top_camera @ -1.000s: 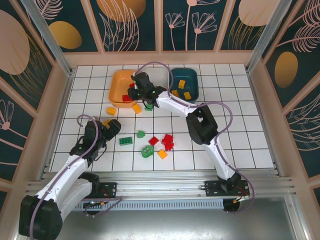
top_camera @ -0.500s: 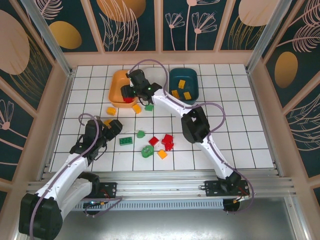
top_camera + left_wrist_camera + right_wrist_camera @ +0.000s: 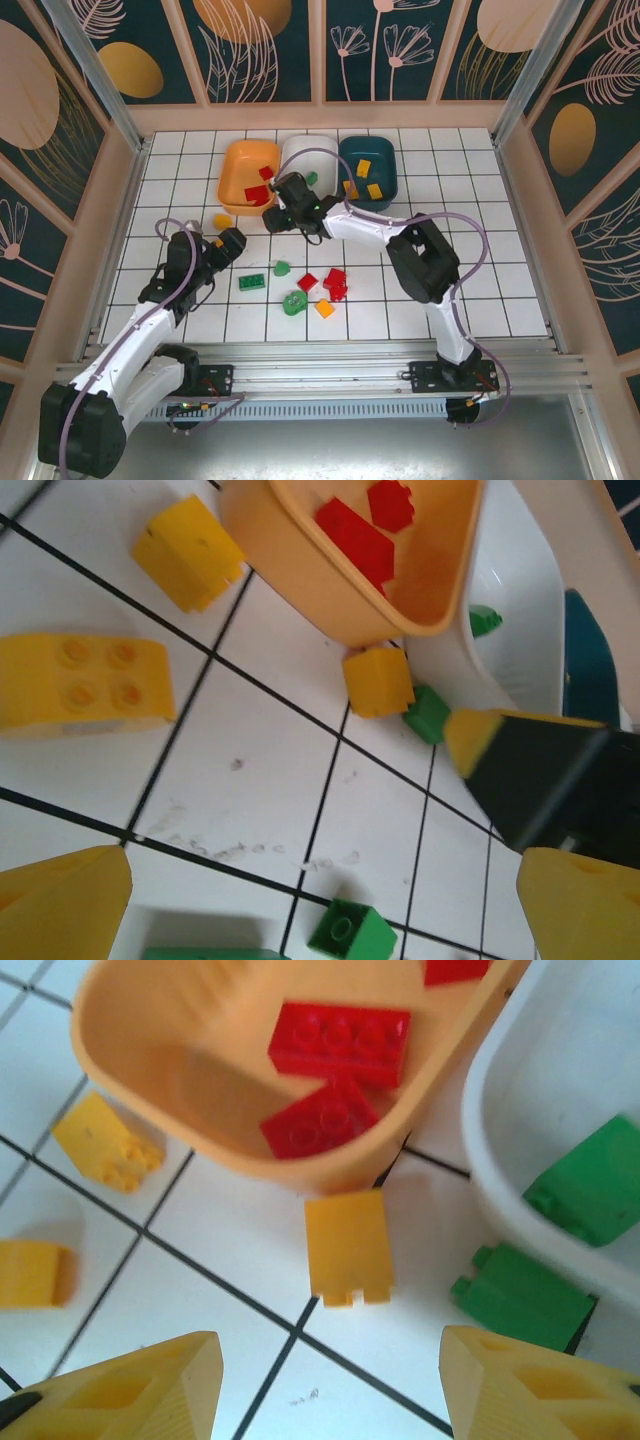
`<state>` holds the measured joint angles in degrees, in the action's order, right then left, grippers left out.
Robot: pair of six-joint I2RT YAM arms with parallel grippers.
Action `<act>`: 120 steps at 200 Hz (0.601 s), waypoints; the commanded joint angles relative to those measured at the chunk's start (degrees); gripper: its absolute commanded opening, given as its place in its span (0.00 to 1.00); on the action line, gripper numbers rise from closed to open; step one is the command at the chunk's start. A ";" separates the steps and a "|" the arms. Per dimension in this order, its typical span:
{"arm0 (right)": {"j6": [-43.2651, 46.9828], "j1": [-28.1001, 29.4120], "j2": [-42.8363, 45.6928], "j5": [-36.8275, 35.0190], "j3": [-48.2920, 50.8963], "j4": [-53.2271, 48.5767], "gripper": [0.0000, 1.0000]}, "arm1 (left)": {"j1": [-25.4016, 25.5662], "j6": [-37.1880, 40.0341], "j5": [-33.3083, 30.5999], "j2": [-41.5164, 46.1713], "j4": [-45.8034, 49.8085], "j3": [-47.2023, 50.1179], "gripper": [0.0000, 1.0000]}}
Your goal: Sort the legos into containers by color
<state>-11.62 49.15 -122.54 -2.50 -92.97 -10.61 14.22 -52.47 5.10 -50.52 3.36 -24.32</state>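
Red legos (image 3: 338, 1035) are lying in the orange bin (image 3: 150, 1070), and a yellow brick (image 3: 347, 1247) is sitting on the worktop (image 3: 480, 270) just in front of it. I am seeing my right gripper (image 3: 327, 1338) close to that brick, jaws apart, holding nothing. My left gripper (image 3: 222, 245) is standing wide open and empty, near a green brick (image 3: 252, 282).

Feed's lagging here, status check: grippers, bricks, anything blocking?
Left gripper open, empty. Right gripper open, empty, by orange bin. Red bricks inside; yellow brick, green brick loose out front. Nothing blocking.
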 commanded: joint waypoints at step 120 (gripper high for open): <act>1.51 1.54 -14.93 -8.20 -13.16 0.00 0.60 | -0.37 -0.81 4.66 5.55 -3.57 3.66 0.99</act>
<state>-10.35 50.41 -135.41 -9.21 -103.24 -10.46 14.22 -53.71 9.06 -45.25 0.60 -20.97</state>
